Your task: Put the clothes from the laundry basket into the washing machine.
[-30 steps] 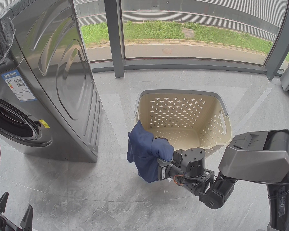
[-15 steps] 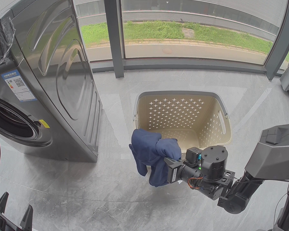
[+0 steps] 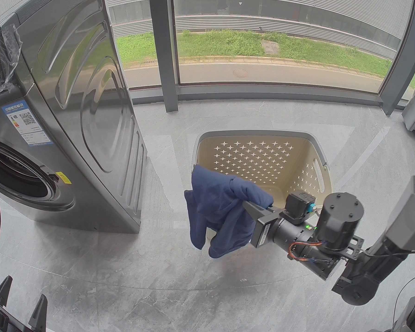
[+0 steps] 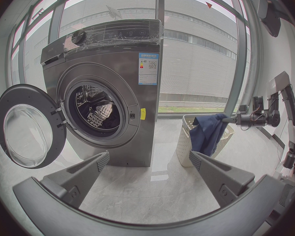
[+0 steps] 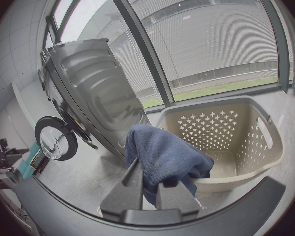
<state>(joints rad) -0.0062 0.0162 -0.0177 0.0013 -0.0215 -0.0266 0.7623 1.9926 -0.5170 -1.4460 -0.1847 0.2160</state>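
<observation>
My right gripper point(image 3: 258, 210) is shut on a dark blue garment point(image 3: 221, 206), which hangs in the air over the near left corner of the beige laundry basket point(image 3: 325, 171). In the right wrist view the blue garment point(image 5: 164, 156) drapes over the shut fingers point(image 5: 127, 187), with the basket point(image 5: 272, 161) behind it. The grey washing machine point(image 3: 92, 102) stands on the left, its round door point(image 4: 26, 127) swung open and the drum point(image 4: 95, 110) exposed. My left gripper point(image 4: 147, 159) is open, well above the floor, facing the machine's front; its fingertips point(image 3: 4, 287) show at the bottom left corner.
The basket point(image 4: 185, 141) stands on the grey tiled floor just right of the machine, before a tall window wall with a dark pillar point(image 3: 163, 42). Bare floor point(image 3: 138, 273) lies between the machine, the basket and my arms.
My right arm has lifted, carrying the blue garment up over the basket's near left corner. The left gripper has kept still.
</observation>
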